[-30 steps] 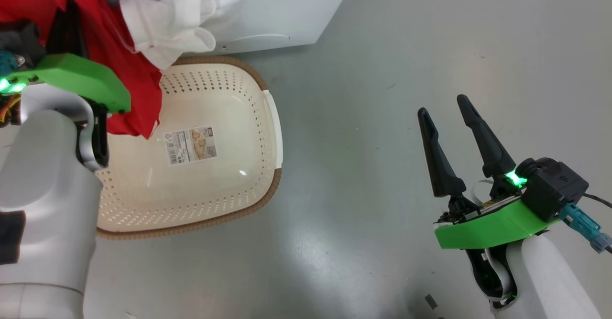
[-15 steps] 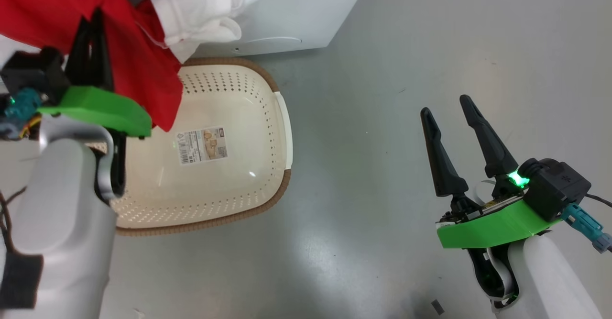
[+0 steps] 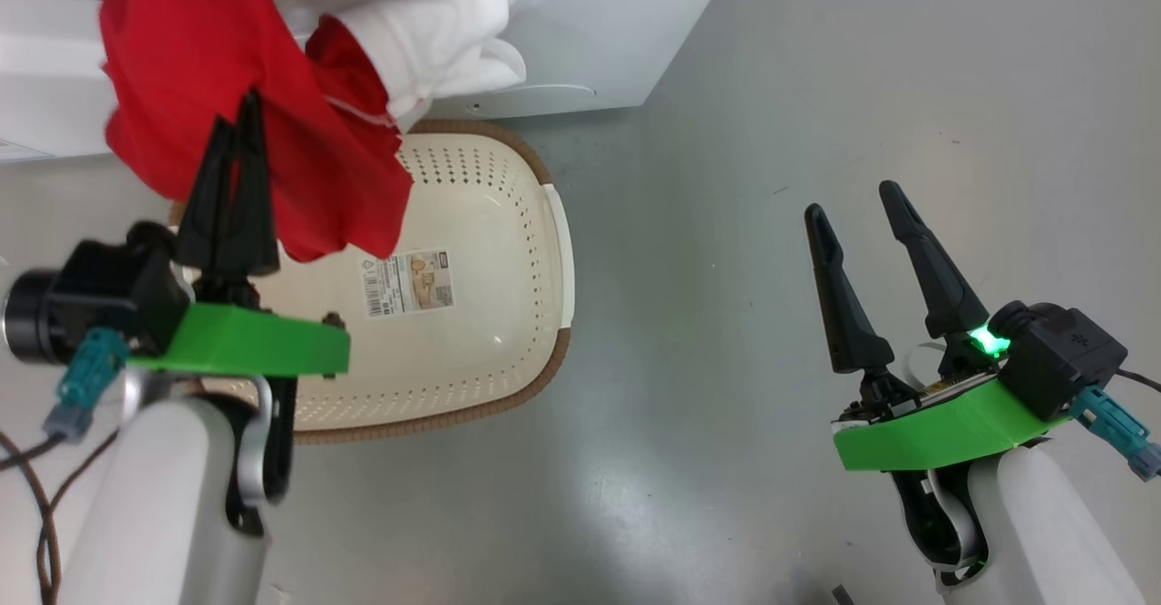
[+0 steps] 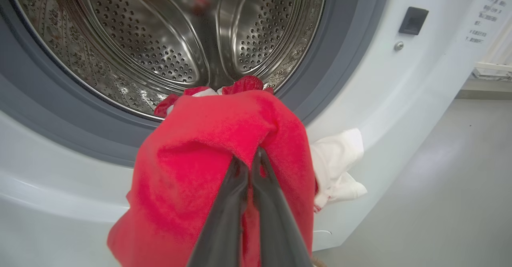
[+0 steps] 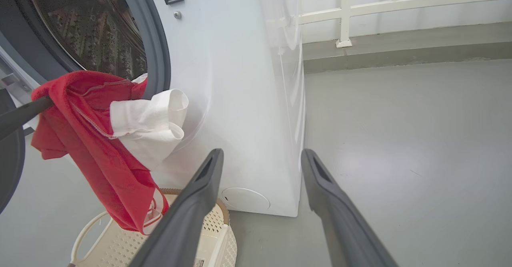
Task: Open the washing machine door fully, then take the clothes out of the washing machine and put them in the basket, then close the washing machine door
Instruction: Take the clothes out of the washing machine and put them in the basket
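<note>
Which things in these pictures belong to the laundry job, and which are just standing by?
Part of the job: washing machine, its drum open; red and white clothes, pinched in the shut left claw; cream basket below them.
Not part of it: white railing behind; right claw, open and empty above the grey floor.

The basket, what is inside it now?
The basket shows a bare cream bottom with a barcode sticker. The red clothes, pinched in the left gripper, hang over its far left corner and the arm covers its near left part, so those parts cannot be seen.
</note>
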Available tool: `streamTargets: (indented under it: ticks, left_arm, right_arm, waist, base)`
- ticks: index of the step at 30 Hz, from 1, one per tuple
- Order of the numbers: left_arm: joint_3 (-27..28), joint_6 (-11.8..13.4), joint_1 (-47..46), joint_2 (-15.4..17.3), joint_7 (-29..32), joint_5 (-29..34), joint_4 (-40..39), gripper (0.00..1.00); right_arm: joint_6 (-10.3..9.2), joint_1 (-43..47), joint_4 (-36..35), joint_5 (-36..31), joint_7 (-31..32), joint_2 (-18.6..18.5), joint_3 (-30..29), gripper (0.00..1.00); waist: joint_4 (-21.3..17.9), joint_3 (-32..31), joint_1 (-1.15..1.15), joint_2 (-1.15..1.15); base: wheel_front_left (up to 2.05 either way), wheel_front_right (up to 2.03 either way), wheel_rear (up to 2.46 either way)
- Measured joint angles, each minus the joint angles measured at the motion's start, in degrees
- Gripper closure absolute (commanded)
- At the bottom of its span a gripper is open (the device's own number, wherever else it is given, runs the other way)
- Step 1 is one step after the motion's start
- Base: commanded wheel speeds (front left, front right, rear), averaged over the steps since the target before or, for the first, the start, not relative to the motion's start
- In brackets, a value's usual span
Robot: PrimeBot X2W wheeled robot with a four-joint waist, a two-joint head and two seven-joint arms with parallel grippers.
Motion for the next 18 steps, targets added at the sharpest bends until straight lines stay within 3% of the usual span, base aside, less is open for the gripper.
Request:
streamTargets:
  ticks: [9,14,18]
  left_arm:
    - [-1.5,2.2,8.3,0.0,4.4,0.4,-10.5,1.00]
    - [-2.2,2.2,9.4,-0.1,4.4,-0.2,-7.7,1.00]
    - [-2.8,0.7,9.1,-0.5,2.2,-0.7,1.9,1.00]
  right_arm:
    - [0.00,0.1,0.0,0.0,0.0,0.0,0.0,0.00]
    - [0.00,0.1,0.0,0.0,0.0,0.0,0.3,0.00]
    - [0.00,0.0,0.0,0.0,0.0,0.0,0.6,0.00]
  waist:
    - [0.4,-0.1,0.00,0.00]
    - [0.4,0.3,0.00,0.00]
    - [0.0,0.8,0.00,0.00]
  base:
    - [0.00,0.00,0.00]
    - [0.00,0.00,0.00]
    - [0.00,0.00,0.00]
